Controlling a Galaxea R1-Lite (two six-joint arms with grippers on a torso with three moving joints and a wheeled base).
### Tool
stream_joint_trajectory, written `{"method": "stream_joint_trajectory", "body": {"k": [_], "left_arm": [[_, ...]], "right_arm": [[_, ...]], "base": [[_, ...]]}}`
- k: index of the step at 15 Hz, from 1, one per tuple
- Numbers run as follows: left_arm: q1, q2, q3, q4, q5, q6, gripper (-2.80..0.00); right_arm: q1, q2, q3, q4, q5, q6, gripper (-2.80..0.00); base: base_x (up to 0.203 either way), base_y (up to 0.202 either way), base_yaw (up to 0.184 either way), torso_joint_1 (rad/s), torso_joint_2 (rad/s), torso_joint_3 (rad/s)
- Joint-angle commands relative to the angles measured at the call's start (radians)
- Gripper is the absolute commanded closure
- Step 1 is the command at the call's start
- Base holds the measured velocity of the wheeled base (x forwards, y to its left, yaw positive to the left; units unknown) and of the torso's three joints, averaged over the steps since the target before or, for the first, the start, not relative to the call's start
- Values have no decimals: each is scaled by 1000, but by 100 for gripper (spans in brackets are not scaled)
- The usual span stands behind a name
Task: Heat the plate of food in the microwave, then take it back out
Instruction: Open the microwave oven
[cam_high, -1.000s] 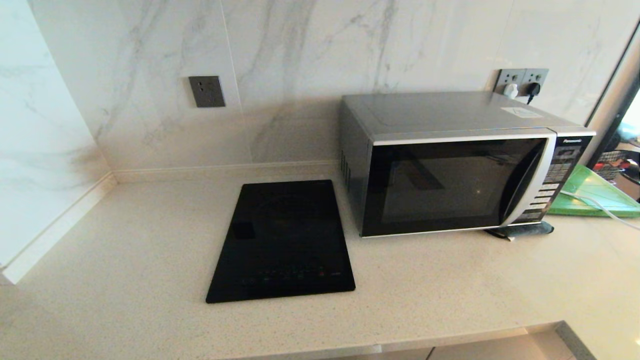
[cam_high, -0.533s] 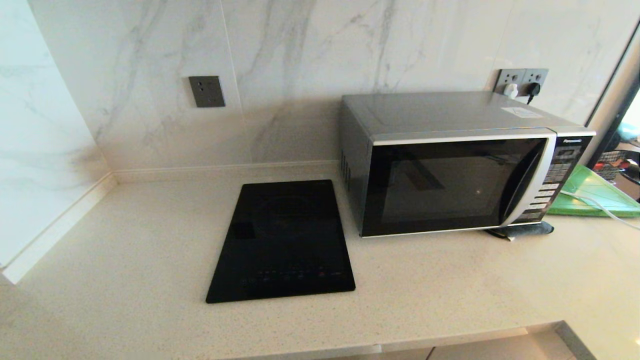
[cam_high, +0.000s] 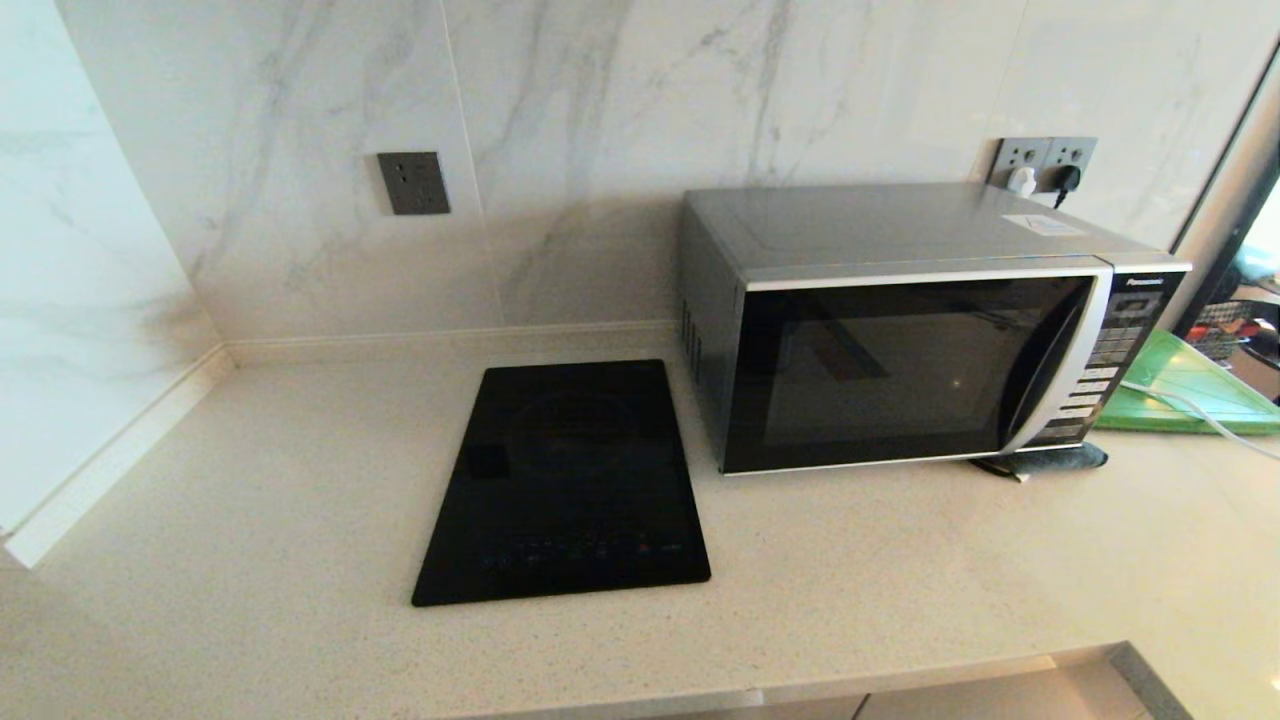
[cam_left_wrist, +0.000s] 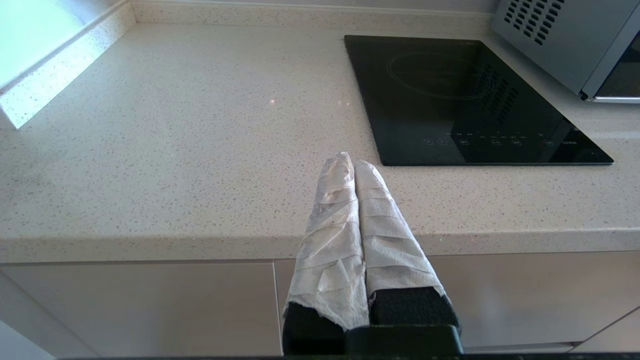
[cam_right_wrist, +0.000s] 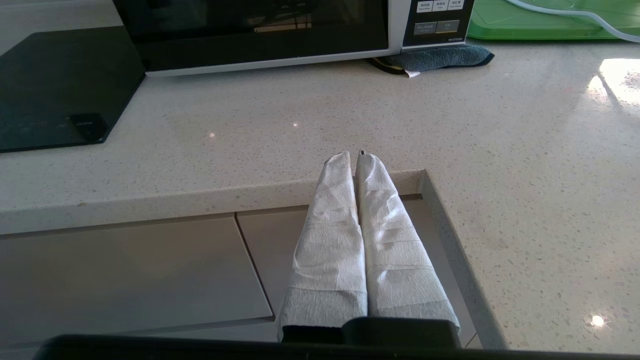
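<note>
A: What colour is the microwave (cam_high: 925, 325)?
B: Silver-grey, with a black glass door (cam_high: 905, 365). The cooktop (cam_high: 568, 485) beside it is flat black.
A: And the counter (cam_high: 250, 520)?
B: Cream, finely speckled. The wall (cam_high: 620, 120) is white marble with grey veins.
A: Anything brighter?
B: A green cutting board (cam_high: 1190, 390) far right, a dark teal cloth (cam_right_wrist: 440, 56), and white wrapping on both grippers' fingers (cam_left_wrist: 345, 210).

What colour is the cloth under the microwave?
Dark blue-grey; the cloth shows best in the right wrist view.

A home kitchen. A speckled stone counter (cam_high: 250, 500) carries a built-in cooktop (cam_high: 570, 480) and a microwave (cam_high: 900, 330), backed by marble wall tiles (cam_high: 600, 120) with sockets (cam_high: 413, 183); cabinet fronts (cam_left_wrist: 140, 305) sit below.
</note>
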Motion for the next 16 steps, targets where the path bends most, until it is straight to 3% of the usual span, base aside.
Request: {"method": "stream_joint_trajectory", "body": {"k": [1, 16], "left_arm": [[0, 2, 0, 0, 1, -1, 0], [0, 2, 0, 0, 1, -1, 0]], "right_arm": [[1, 1, 2, 0, 0, 0, 0], [1, 1, 2, 0, 0, 0, 0]], "base": [[0, 0, 0, 0, 0, 0], [0, 0, 0, 0, 0, 0]]}}
